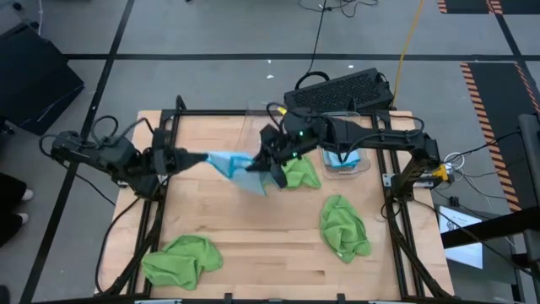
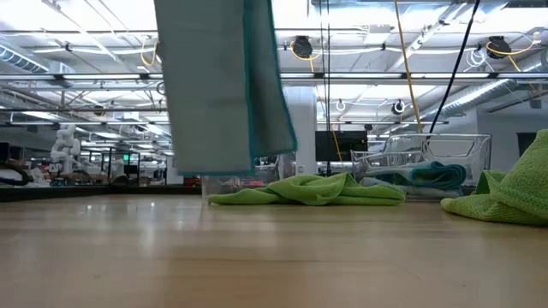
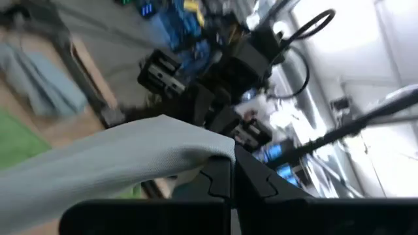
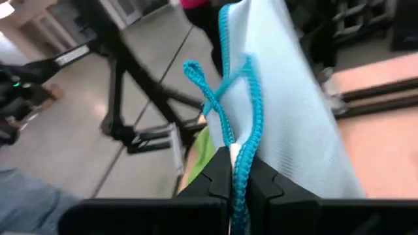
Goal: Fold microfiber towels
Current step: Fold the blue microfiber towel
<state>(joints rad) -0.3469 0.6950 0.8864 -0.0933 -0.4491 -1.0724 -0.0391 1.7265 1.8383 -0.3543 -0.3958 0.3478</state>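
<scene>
Blue towel (image 1: 232, 164) hangs above the middle of the counter (image 1: 253, 245), stretched between both arms, and its long axis runs from the left edge toward the right edge. Left pincer (image 1: 184, 159) is clamped on one end, right pincer (image 1: 272, 169) on the other, so neither arm is nearer. Judging from this, the fold must bring the two ends together. Three green towels (image 1: 182, 258) lie on the counter.
</scene>
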